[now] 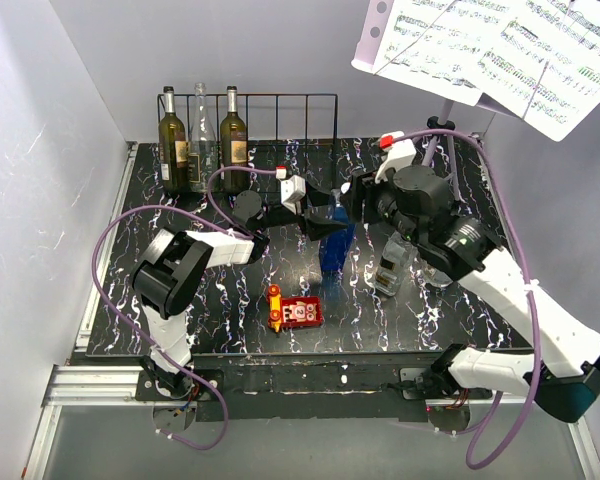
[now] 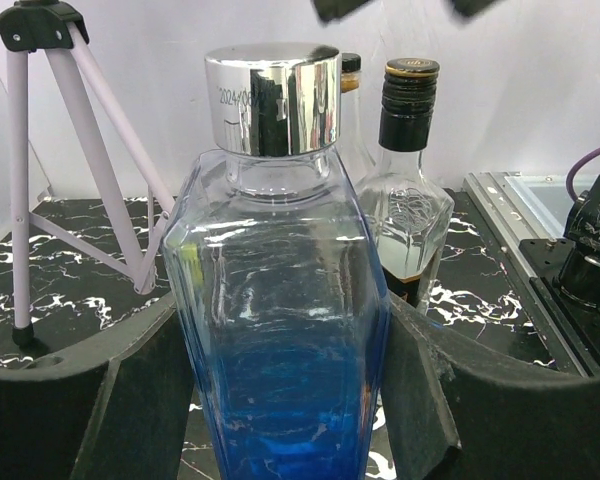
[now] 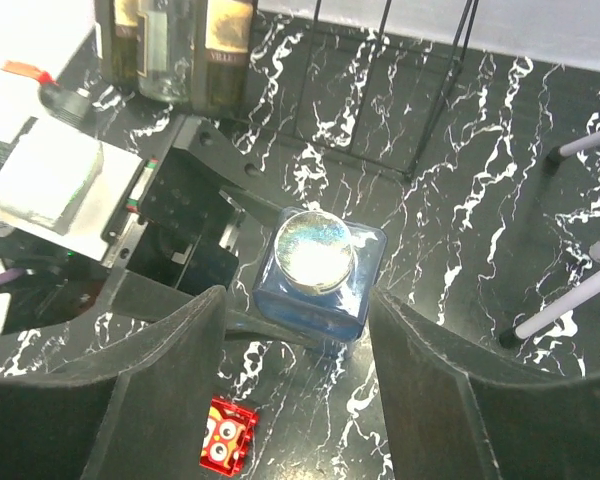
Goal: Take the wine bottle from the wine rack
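Observation:
The black wire wine rack [image 1: 280, 97] stands at the back of the table, with two dark labelled wine bottles [image 1: 172, 150] [image 1: 233, 145] and a clear one [image 1: 202, 140] at its left end. A square blue bottle [image 1: 335, 245] with a silver cap [image 2: 272, 98] stands mid-table, clear of the rack. My left gripper [image 2: 285, 400] is shut on its body, both fingers [image 2: 130, 400] pressed against its sides. My right gripper [image 3: 293, 330] hovers open above the cap [image 3: 315, 250], its fingers apart from the glass. The rack [image 3: 420, 100] and its bottles [image 3: 220, 50] lie beyond.
A red toy brick [image 1: 298, 312] lies near the front edge. Small clear glass bottles [image 1: 390, 265] stand right of the blue one; one with a black cap [image 2: 408, 200] is just behind it. A tripod music stand [image 2: 80, 150] with sheet music [image 1: 500, 50] is at the back right.

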Action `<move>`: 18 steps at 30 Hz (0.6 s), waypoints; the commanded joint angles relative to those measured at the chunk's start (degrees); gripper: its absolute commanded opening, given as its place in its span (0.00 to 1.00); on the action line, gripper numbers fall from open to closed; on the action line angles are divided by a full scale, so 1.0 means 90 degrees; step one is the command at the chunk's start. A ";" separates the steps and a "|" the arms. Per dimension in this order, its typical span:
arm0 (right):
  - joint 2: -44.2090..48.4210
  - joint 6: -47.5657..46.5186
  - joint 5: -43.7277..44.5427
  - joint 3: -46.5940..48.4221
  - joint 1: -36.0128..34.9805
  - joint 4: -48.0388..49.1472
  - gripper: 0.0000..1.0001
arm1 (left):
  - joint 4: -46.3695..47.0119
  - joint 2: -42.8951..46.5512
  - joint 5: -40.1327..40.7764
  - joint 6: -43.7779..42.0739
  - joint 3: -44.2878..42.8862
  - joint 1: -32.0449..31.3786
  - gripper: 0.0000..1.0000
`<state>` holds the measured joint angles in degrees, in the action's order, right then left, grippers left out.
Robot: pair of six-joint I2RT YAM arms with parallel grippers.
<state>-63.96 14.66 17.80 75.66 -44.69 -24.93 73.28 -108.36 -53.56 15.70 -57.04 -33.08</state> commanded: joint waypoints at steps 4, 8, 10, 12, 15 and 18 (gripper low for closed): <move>-0.0450 0.0042 0.0238 0.0266 0.0014 0.0250 0.64 | 0.1702 0.0116 0.0219 -0.0221 0.0136 -0.0016 0.00; -0.0783 -0.0056 0.0395 0.0343 0.0014 0.0377 0.62 | 0.1721 0.0135 0.0229 -0.0222 0.0175 -0.0016 0.00; -0.0910 -0.0095 0.0463 0.0373 0.0014 0.0358 0.56 | 0.1751 0.0145 0.0238 -0.0173 0.0175 -0.0016 0.01; -0.0940 -0.0134 0.0580 0.0344 0.0014 0.0406 0.44 | 0.1722 0.0174 0.0306 -0.0173 0.0195 -0.0016 0.20; -0.0872 -0.0397 0.0804 0.0227 0.0024 0.0592 0.26 | 0.1605 0.0301 0.0521 -0.0367 0.0360 -0.0016 0.62; -0.0764 -0.0719 0.0980 0.0207 0.0111 0.0689 0.18 | 0.1254 0.0545 0.0677 -0.0699 0.0594 -0.0006 0.98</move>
<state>-72.71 11.81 22.02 76.29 -44.75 -23.44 75.75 -107.77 -50.50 14.28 -54.22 -33.10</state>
